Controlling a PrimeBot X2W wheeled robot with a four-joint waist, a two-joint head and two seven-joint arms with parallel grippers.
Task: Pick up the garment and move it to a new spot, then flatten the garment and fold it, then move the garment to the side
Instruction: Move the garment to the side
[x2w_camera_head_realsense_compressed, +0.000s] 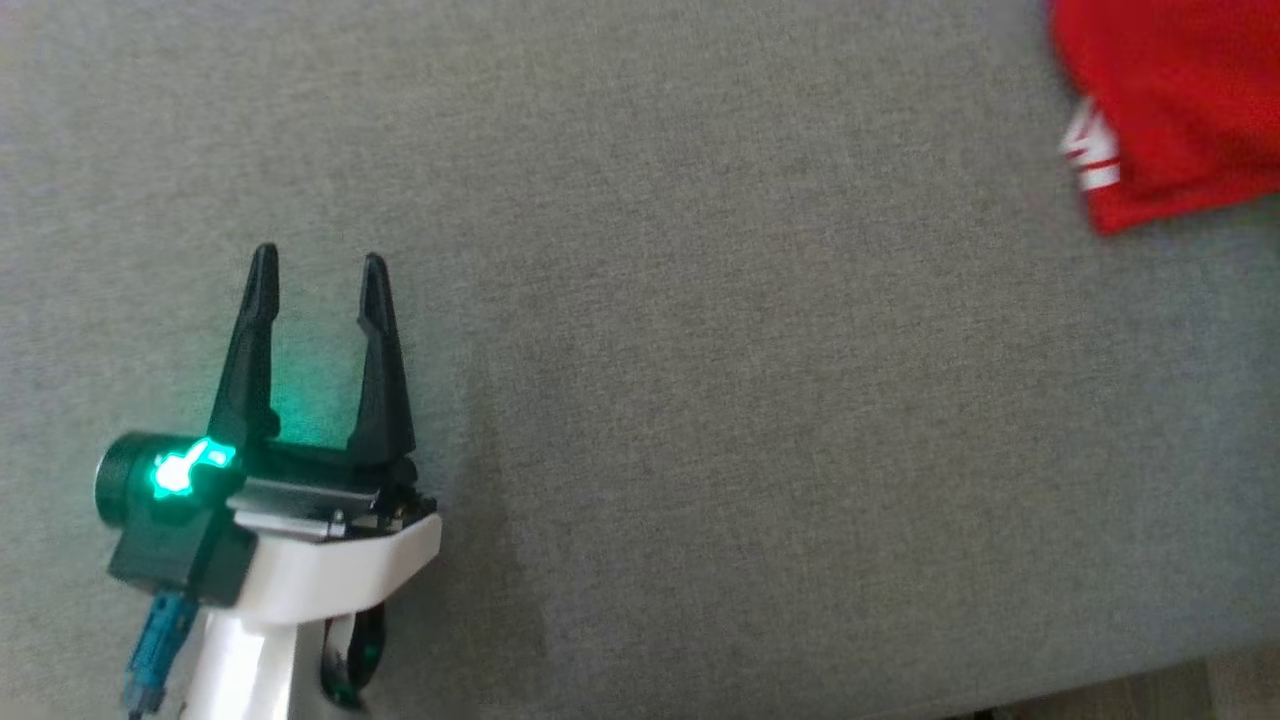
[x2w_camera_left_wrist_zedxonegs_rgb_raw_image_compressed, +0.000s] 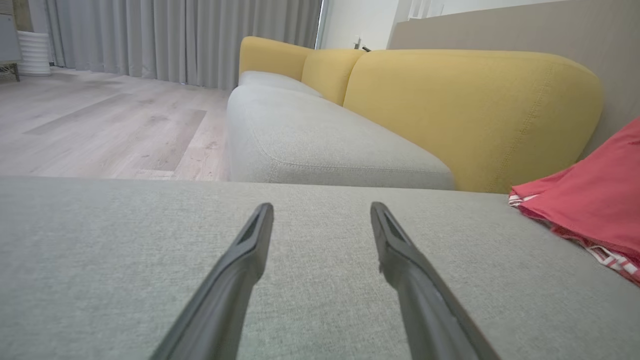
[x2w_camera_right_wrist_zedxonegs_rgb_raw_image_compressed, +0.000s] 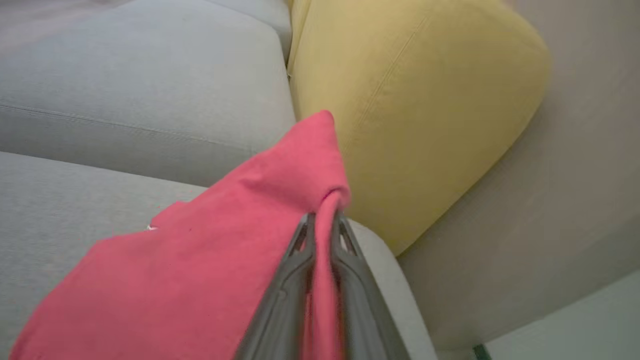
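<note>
The red fabric garment (x2w_camera_head_realsense_compressed: 1170, 100) lies on the grey sofa cushion (x2w_camera_head_realsense_compressed: 750, 400) by a mustard-yellow backrest (x2w_camera_left_wrist_zedxonegs_rgb_raw_image_compressed: 475, 110), clenched in the right hand (x2w_camera_right_wrist_zedxonegs_rgb_raw_image_compressed: 324, 217); the left hand (x2w_camera_head_realsense_compressed: 319, 256) hovers released. Wood floor (x2w_camera_left_wrist_zedxonegs_rgb_raw_image_compressed: 100, 125), grey curtains (x2w_camera_left_wrist_zedxonegs_rgb_raw_image_compressed: 175, 35) beyond.

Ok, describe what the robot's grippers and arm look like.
The left gripper has two long, tapered black fingers on a dark block with a glowing green light. Behind it sits a white arm shell, with a blue cable plug at its side. The right gripper has the same slim dark-grey fingers with hollowed tips.
</note>
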